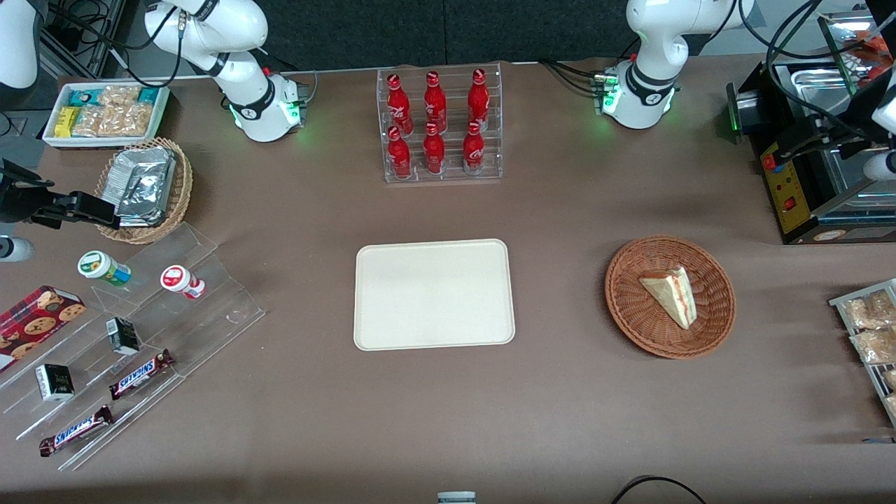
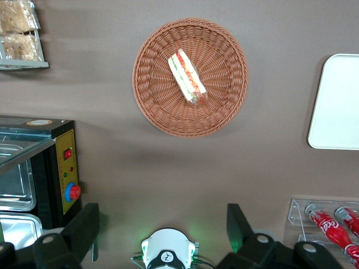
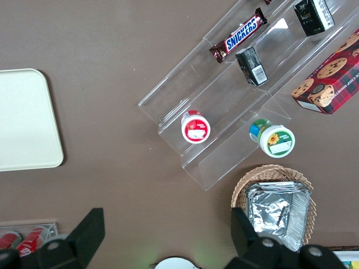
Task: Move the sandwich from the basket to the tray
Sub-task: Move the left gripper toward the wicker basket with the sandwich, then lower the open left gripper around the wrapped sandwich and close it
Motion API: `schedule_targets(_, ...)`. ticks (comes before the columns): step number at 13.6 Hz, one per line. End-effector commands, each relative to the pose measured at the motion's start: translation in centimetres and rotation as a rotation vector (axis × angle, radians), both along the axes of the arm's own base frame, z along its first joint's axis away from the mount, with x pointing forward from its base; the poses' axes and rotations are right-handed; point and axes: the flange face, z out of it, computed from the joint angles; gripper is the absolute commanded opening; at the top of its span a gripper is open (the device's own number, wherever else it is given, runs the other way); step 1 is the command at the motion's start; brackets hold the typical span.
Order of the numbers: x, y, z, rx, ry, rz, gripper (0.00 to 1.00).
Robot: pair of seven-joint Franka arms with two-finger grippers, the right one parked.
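One sandwich (image 1: 670, 295), a triangular wedge of pale soft bread with red and green layers along its cut edge, lies on its side in the round, shallow, reddish-brown wicker basket (image 1: 633, 315), whose weave runs in tight concentric rings. The basket sits on the matte brown surface (image 1: 560, 392) toward the working arm's end. Beside it, mid-surface and well apart from it, lies the flat cream tray (image 1: 434, 294), a smooth rectangle with rounded corners and a low rim, with nothing on it. The hand (image 2: 162, 227) hangs high above the surface, over the patch between the basket and the arm's white base (image 1: 640, 105), touching nothing; its two dark fingers (image 2: 84, 227) stand wide apart and hold nothing. Farther from the front camera than the tray stands a clear acrylic rack (image 1: 442, 126) with six glossy red bottles in two rows of three. Near the basket sits a black boxy appliance (image 1: 805, 182) with a yellow panel; it looks like a small oven, though only part of it shows.
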Motion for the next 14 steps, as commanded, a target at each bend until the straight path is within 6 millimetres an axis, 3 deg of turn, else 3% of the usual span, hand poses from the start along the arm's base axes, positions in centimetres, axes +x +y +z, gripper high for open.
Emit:
schedule_targets(1,-0.1,-0.4,-0.2,-0.001,0.005,-0.023,1.00)
schedule_targets(5,0.9,-0.1,-2.0,0.009,0.034,-0.007,1.00)
schedule_targets(7,1.6,2.2,-4.3,0.023,0.048,0.056,1.00)
schedule_targets(9,2.3,3.9,-9.5,0.063,0.021,0.251,1.00)
schedule_targets(14,3.3,3.7,-22.1,0.076,-0.081,0.586,1.00)
